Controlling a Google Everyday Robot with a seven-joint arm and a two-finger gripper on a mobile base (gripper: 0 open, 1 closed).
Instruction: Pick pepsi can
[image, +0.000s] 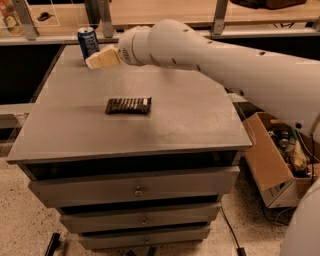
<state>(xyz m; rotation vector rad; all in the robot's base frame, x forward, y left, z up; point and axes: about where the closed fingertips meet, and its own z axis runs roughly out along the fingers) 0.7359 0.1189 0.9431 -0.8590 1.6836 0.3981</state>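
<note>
The pepsi can (88, 43) is a small blue can with white lettering and a silver top. It stands upright near the far left corner of the grey cabinet top (190, 115). My gripper (101, 58) has tan fingers and hangs at the end of the white arm, just right of the can and a little nearer to me, pointing left toward it. It is close beside the can, and holds nothing.
A dark snack bar in a wrapper (128, 105) lies flat in the middle of the cabinet top. A wooden shelf with metal posts (215, 20) runs behind the cabinet. An open cardboard box (277, 160) with clutter stands on the floor at the right. Drawers face me below.
</note>
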